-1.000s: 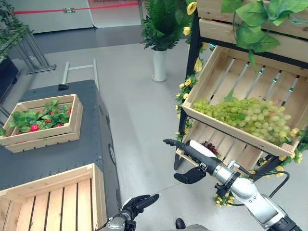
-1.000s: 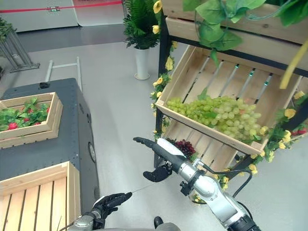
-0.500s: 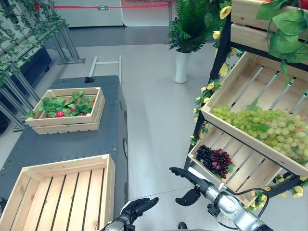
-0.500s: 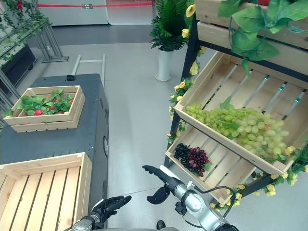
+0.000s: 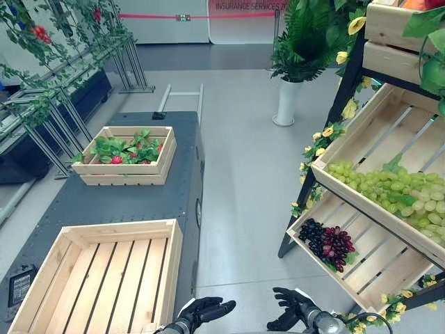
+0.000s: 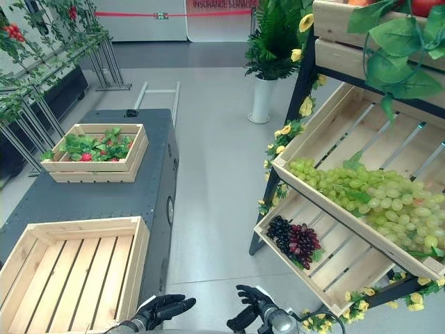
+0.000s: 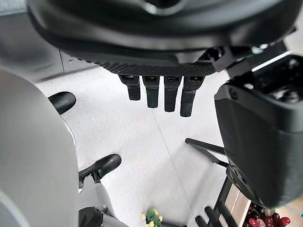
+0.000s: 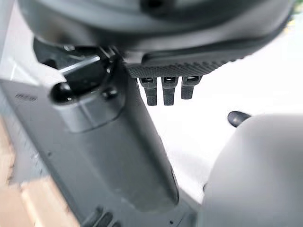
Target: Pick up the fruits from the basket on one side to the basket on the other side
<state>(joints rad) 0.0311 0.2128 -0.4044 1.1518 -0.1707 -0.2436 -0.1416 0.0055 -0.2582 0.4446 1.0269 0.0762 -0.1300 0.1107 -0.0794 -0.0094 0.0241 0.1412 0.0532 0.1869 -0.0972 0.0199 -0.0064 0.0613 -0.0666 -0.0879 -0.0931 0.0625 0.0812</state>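
A bunch of dark purple and red grapes [image 5: 327, 243] lies in the lower slanted crate [image 5: 379, 268] of the shelf on the right. Green grapes [image 5: 407, 195] fill the crate above it. On the dark table [image 5: 139, 202] at the left stand an empty slatted wooden crate [image 5: 104, 278] and, farther back, a smaller crate of strawberries and leaves [image 5: 128, 149]. My left hand [image 5: 205, 309] hangs low beside the table, open and empty, its fingers [image 7: 158, 97] straight. My right hand [image 5: 295, 309] is low in front of the shelf, open and holding nothing, with straight fingers [image 8: 163, 90].
A potted fern in a white vase [image 5: 288, 101] stands on the floor behind the shelf. Metal racks with vines [image 5: 62, 104] line the far left. Yellow flowers trim the black shelf frame [image 5: 309, 174]. Grey floor runs between the table and the shelf.
The camera has swung, shifting the whole picture. My right arm has drawn back and down from the shelf's lower crate toward my body. The left hand has moved a little sideways at the same height.
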